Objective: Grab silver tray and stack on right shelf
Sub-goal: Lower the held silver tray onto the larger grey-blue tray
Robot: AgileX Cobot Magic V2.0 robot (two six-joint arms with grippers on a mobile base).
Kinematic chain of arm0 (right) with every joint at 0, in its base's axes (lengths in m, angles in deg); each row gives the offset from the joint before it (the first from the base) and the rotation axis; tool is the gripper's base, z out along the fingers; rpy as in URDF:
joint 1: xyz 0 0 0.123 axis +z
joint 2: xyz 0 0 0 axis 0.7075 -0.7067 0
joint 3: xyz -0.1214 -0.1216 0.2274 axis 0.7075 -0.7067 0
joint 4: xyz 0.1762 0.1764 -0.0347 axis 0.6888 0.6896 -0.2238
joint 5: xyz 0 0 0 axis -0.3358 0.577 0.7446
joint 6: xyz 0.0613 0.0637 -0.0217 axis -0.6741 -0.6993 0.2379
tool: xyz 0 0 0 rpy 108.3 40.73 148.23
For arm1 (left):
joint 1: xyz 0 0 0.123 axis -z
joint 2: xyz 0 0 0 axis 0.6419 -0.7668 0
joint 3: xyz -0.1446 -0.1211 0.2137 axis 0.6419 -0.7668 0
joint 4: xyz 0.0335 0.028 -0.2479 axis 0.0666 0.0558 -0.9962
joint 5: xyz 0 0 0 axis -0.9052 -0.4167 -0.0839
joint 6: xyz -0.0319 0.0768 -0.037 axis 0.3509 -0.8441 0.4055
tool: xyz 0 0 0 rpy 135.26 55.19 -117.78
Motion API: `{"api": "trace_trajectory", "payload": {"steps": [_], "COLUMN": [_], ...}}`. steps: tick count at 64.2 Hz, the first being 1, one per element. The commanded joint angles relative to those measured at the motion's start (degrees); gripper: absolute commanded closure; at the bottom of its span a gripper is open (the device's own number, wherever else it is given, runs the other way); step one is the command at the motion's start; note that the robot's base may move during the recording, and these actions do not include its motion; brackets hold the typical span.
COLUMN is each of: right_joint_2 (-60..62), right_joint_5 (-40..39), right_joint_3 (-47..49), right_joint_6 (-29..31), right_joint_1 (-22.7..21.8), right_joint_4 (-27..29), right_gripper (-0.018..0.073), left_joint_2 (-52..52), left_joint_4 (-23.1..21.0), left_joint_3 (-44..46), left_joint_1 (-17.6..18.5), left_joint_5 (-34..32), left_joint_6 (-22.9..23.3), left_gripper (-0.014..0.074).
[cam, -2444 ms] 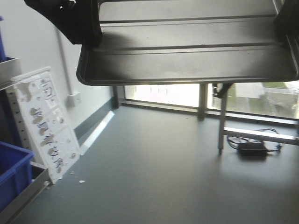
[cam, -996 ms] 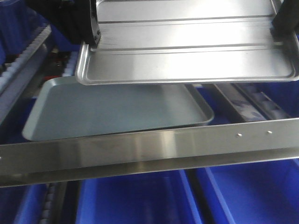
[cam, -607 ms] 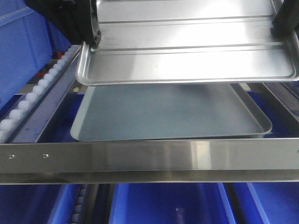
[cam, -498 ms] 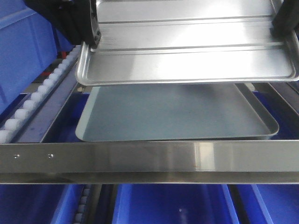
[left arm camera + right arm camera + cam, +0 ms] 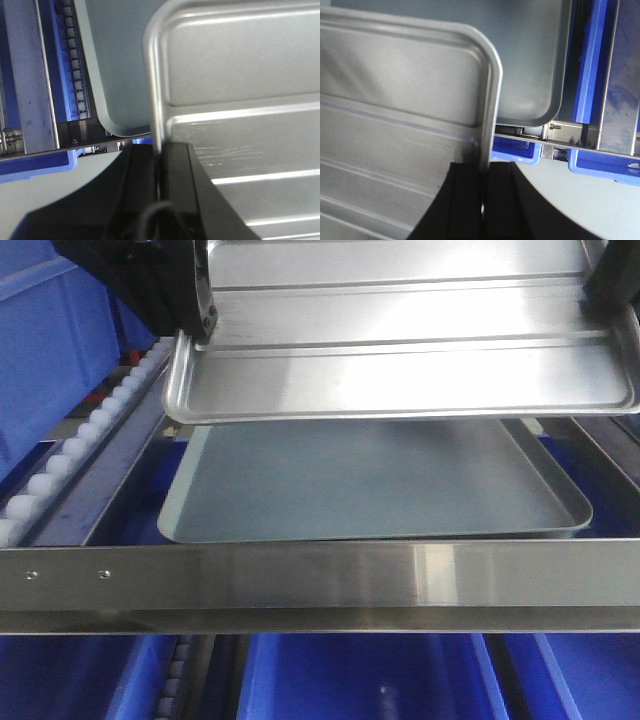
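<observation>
The silver tray (image 5: 400,370), shiny with two long ridges, hangs level across the top of the front view, above the right shelf. My left gripper (image 5: 192,315) is shut on its left rim and my right gripper (image 5: 603,295) on its right rim. In the left wrist view the black fingers (image 5: 177,170) pinch the silver tray's rim (image 5: 155,100). The right wrist view shows the same pinch on the rim (image 5: 487,110). The right shelf's steel front bar (image 5: 320,575), two screws at its left end, runs below the tray.
A duller grey tray (image 5: 370,480) lies flat on the shelf directly under the held one. A rail of white wheels (image 5: 70,460) lines the left side. Blue bins sit below the bar (image 5: 360,680) and at the left (image 5: 40,360).
The view swung from the floor and window onto the rack, then settled on this bay. The silver tray has stayed held by both grippers. Hardly any shift in the last half second.
</observation>
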Motion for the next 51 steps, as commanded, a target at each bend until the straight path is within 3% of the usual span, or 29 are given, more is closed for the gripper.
{"api": "trace_trajectory", "payload": {"steps": [1,33,51], "right_joint_2": [1.68,1.68,1.68], "right_joint_5": [-3.36,-3.36,-3.91], "right_joint_3": [1.82,1.82,1.82], "right_joint_6": [0.37,0.37,0.37], "right_joint_1": [-0.29,-0.29,-0.29], "right_joint_4": [-3.99,-3.99,-3.93], "right_gripper": [0.0503,0.0503,0.0503], "left_joint_2": [1.81,1.81,1.81], "left_joint_4": [3.57,3.57,5.57], "left_joint_3": [1.46,1.46,1.46], "left_joint_1": [0.02,0.02,0.02], "left_joint_5": [3.18,3.29,-0.34], "left_joint_6": [-1.99,-1.99,-1.99], "left_gripper": [0.0689,0.0689,0.0689]}}
